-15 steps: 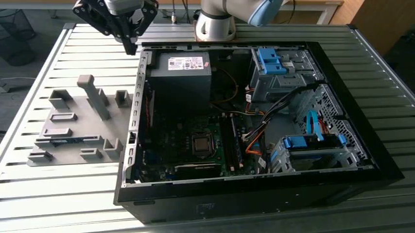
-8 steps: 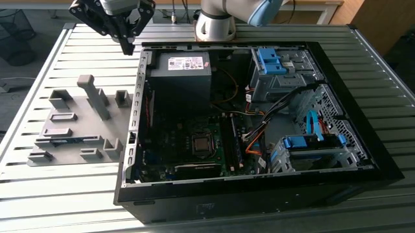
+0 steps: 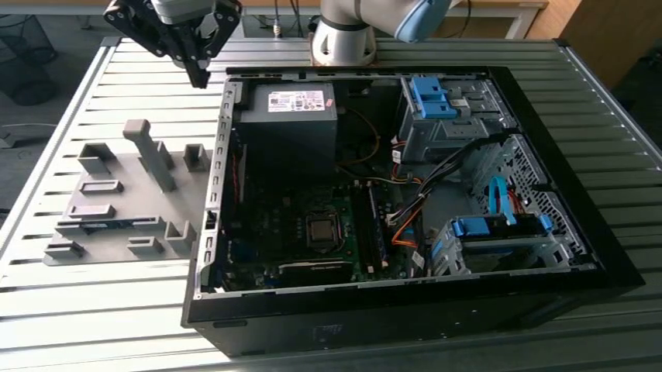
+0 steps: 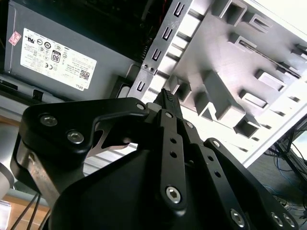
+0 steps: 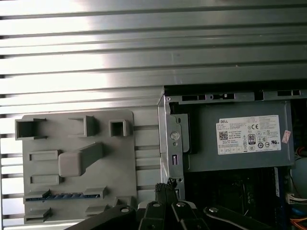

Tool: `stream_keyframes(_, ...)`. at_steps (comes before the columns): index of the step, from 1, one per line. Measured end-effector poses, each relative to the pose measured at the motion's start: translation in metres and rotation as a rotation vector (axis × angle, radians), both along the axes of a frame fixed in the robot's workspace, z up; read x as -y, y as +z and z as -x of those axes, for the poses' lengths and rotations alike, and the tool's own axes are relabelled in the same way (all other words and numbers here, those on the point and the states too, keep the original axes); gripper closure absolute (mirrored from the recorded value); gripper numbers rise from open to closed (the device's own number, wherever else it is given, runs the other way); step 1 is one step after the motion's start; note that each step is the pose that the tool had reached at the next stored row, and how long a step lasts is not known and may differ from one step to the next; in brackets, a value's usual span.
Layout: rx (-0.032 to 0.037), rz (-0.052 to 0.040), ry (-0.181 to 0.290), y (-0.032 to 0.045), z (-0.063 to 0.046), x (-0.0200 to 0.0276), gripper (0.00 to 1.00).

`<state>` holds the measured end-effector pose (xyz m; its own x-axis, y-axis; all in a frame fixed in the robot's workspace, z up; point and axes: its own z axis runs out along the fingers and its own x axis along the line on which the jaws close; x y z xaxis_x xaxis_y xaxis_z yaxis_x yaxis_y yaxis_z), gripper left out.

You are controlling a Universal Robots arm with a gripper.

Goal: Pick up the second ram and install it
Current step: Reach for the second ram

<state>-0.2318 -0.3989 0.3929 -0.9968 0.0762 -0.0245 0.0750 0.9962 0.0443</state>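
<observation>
The open computer case (image 3: pixel 414 322) lies nearest on the tabletop (image 3: pixel 93 310), and at its 9 o'clock the second ram (image 3: pixel 108 224) sits in a slot of the grey holder tray (image 3: pixel 129 200). Farther back, toward 11 o'clock, the hand (image 3: pixel 197 77) hangs above the tabletop, closed tight and gripping nothing

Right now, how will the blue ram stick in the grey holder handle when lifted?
The second ram looks thin and flat, so probably light, stiff, yet fragile. Seated in the grey holder, it may bind if tilted.
</observation>
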Motion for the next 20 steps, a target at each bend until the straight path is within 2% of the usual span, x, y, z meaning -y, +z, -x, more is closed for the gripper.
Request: stream_keyframes(20, 0.0000, 0.0000, 0.000, -0.0001, 0.014, 0.0000, 0.89)
